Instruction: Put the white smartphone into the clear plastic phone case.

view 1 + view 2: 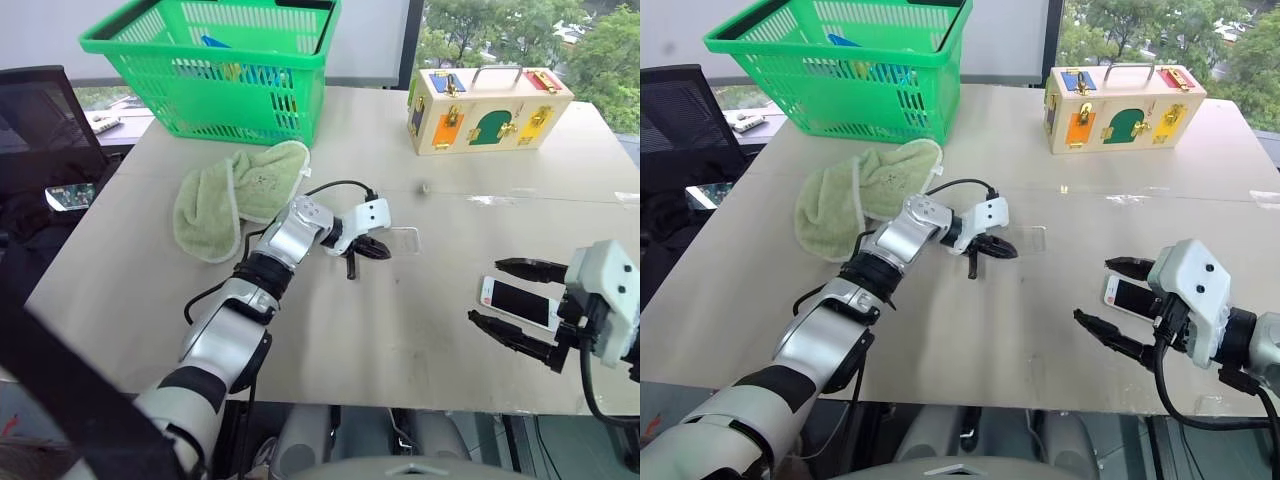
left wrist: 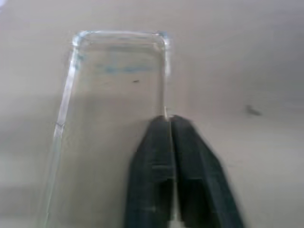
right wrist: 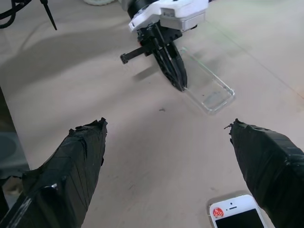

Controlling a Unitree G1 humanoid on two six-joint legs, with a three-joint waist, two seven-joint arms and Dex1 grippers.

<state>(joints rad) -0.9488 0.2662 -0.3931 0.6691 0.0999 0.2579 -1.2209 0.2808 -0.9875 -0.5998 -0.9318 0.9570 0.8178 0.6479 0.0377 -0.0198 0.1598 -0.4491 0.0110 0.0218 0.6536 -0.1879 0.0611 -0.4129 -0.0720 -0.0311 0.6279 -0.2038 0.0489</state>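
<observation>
Clear plastic is what the left gripper has pinched: its two black fingers are pressed together on the long rim of the clear plastic phone case, which lies flat on the counter near its middle. The left wrist view shows the fingertips closed right at that edge, the shell itself empty.

Apart from it, toward the counter's near right side, the white smartphone lies screen up. The right gripper hangs over it with its jaws spread wide, one finger on each side of the phone, holding nothing.

By my reading the task is at an early stage: the case is secured at one edge, but the phone has not been lifted and the two things are still well apart. What remains is to grasp the phone, carry it across, line it up with the shell and press it in.

As for writing, none can be read. The phone carries a small round red sticker near its earpiece end, with no legible mark, and the case shows only a faint bluish smudge.
</observation>
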